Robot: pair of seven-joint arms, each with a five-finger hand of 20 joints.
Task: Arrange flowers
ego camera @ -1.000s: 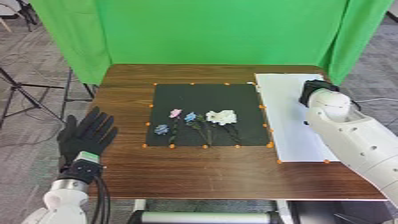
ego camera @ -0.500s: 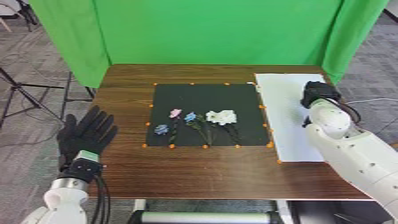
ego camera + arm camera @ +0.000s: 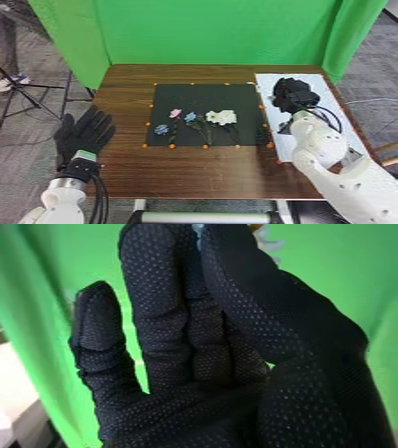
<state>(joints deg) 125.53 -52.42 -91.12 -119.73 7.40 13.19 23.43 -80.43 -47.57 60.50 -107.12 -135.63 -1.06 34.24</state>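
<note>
My right hand (image 3: 293, 95) is over the upper part of the white board (image 3: 306, 85). In the right wrist view, the thumb of my right hand (image 3: 298, 339) lies against the fingers, shut on a pale flower (image 3: 269, 245); its petals show past the thumb and the rest is hidden. On the black mat (image 3: 200, 92) lie a pink flower (image 3: 175, 113), a blue flower (image 3: 190, 116), a small blue flower (image 3: 161, 129) and white flowers (image 3: 221, 117), with stems toward the near edge. My left hand (image 3: 80, 135) is open beside the mat, fingers straight.
Orange markers edge the mat and the white board on the brown table (image 3: 195, 175). A green curtain (image 3: 213, 35) stands behind the table, and a black tripod (image 3: 35, 100) is off to the left.
My right hand has moved left, from the white board's far right part toward its middle. The flowers on the mat have kept their places, and my left hand has hardly moved.
</note>
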